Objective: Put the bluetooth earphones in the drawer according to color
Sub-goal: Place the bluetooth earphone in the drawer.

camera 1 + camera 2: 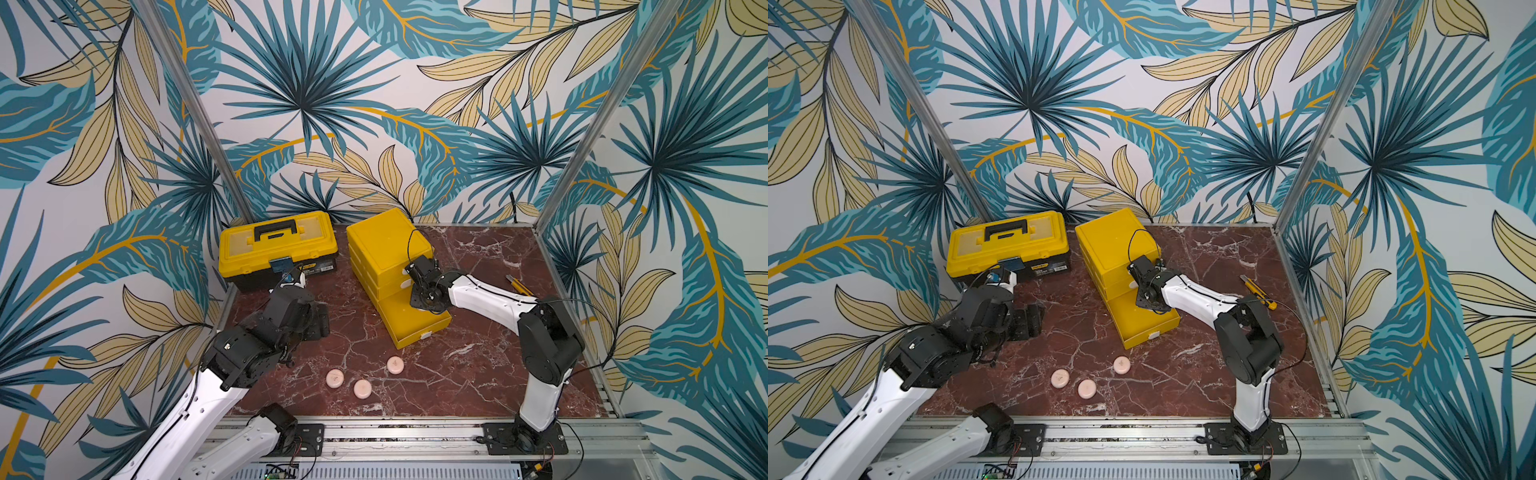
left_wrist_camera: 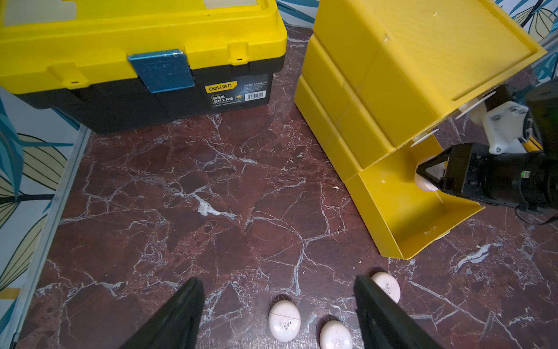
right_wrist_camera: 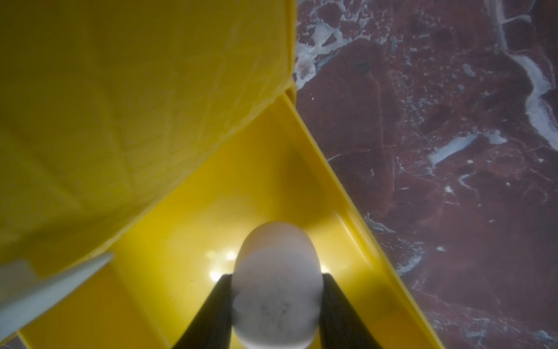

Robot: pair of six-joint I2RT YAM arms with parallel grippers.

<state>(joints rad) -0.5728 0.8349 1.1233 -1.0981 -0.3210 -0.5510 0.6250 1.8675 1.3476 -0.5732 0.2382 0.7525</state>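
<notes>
Pale pink pebble-shaped earphone cases [image 1: 362, 388], three, lie unsorted on the red marble tabletop [image 1: 478, 374], lower centre in both top views. Mid-frame, the right gripper [image 3: 276, 279] clasps a fourth pale case [image 3: 276, 305] over the pulled-out bottom drawer [image 1: 415, 328] of the small yellow plastic chest [image 1: 386, 241]; the left gripper [image 2: 277, 279] hangs spread, empty. No other colours show, so sorting looks nearly done.

Red marble table [image 1: 478, 374], toolbox [image 1: 276, 245], drawer chest [image 1: 382, 245], three pink cases [image 1: 362, 388], knife [image 1: 519, 286]
</notes>
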